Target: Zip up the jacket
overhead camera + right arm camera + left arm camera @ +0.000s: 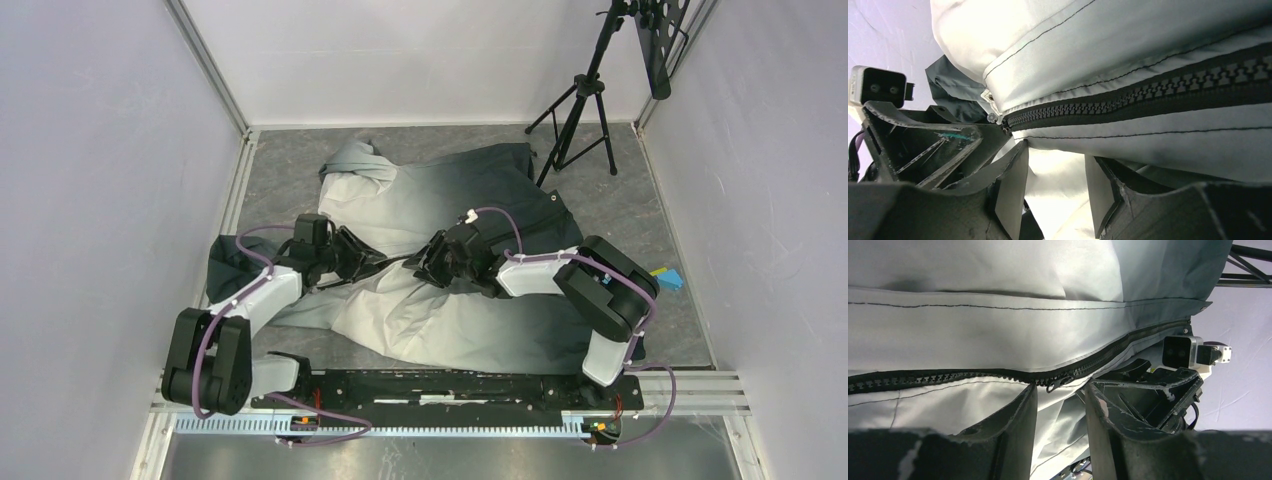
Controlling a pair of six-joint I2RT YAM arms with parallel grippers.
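The jacket (430, 195) lies spread on the grey table, pale grey at the left shading to dark charcoal at the back right. My left gripper (360, 262) and right gripper (422, 264) face each other over its front zipper (395, 260). In the left wrist view my left gripper (1060, 392) is open, and the zipper slider with its pull tab (1058, 383) sits just past the fingertips, untouched. In the right wrist view my right gripper (1055, 157) is open under the zipper's closed teeth (1148, 92), near the zipper's end by a snap button (993, 118). Pale fabric lies behind both pairs of open jaws.
A black tripod (585, 100) stands at the back right beside the jacket's dark edge. A small blue and yellow object (668, 278) lies at the right edge. Metal rails (230, 190) border the table. Each wrist view shows the other gripper close by (1178, 352) (878, 87).
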